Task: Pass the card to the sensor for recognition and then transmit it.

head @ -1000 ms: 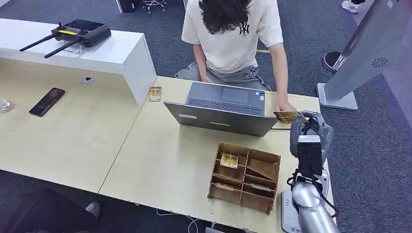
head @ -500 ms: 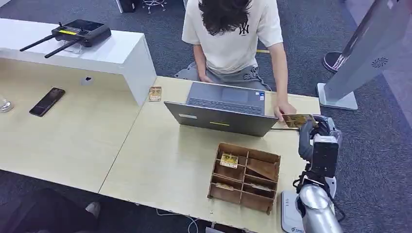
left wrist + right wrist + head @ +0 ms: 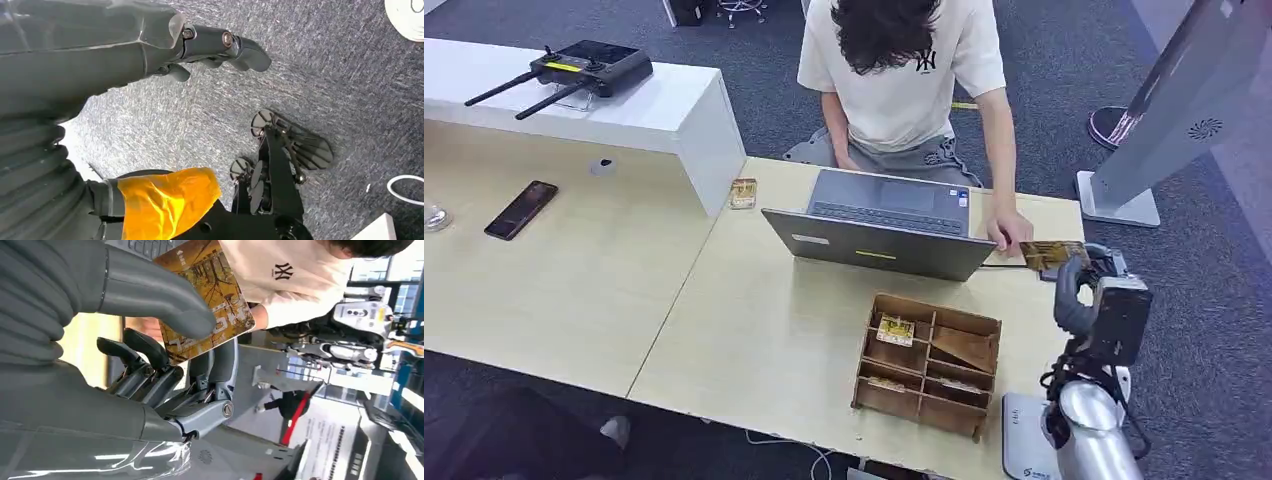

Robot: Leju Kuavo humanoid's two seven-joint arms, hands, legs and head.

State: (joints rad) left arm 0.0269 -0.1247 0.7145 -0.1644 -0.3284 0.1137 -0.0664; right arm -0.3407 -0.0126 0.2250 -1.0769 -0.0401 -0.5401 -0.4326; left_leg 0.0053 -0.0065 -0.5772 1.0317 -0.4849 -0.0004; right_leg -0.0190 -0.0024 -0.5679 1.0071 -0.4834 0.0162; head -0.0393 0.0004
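Holding the card between thumb and fingers, the right hand is drawing it away from the person's hand, just beside.

Card: thin, rectangular, golden-yellow face with dark tree-branch print and pale lettering. Pinched at one end between thumb and fingers of right hand. Held roughly flat above right end of desk, beside laptop, near person's hand.
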